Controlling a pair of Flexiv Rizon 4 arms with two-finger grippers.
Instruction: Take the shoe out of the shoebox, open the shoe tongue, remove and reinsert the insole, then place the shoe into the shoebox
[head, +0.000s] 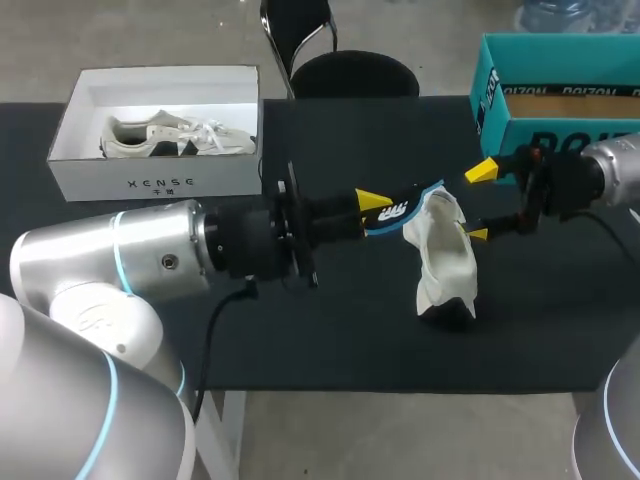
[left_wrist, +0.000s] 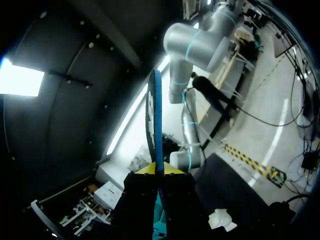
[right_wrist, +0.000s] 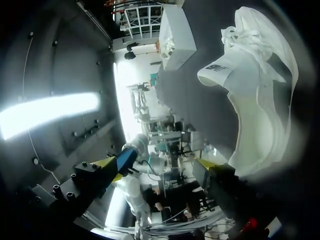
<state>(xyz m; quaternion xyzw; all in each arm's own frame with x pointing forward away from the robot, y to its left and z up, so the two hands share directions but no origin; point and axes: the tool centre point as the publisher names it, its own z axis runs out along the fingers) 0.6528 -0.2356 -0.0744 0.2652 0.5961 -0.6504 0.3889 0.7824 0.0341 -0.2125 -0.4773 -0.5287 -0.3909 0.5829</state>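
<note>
A white shoe (head: 446, 262) rests on the black table top (head: 300, 340), tilted, its opening turned up toward my left arm. My left gripper (head: 375, 203) is shut on a blue and black insole (head: 405, 212), whose far end reaches the shoe's opening. In the left wrist view the insole (left_wrist: 154, 120) stands edge-on between the yellow tips of the left gripper (left_wrist: 160, 170). My right gripper (head: 479, 204) is open just right of the shoe, one tip behind its top and one beside it. In the right wrist view the shoe (right_wrist: 255, 100) lies ahead of the empty right gripper (right_wrist: 157, 165).
A white shoebox (head: 160, 178) at the back left holds a second white shoe (head: 175, 135). A teal shoebox (head: 550, 125) stands at the back right, close behind my right arm. The table's front edge runs below the shoe.
</note>
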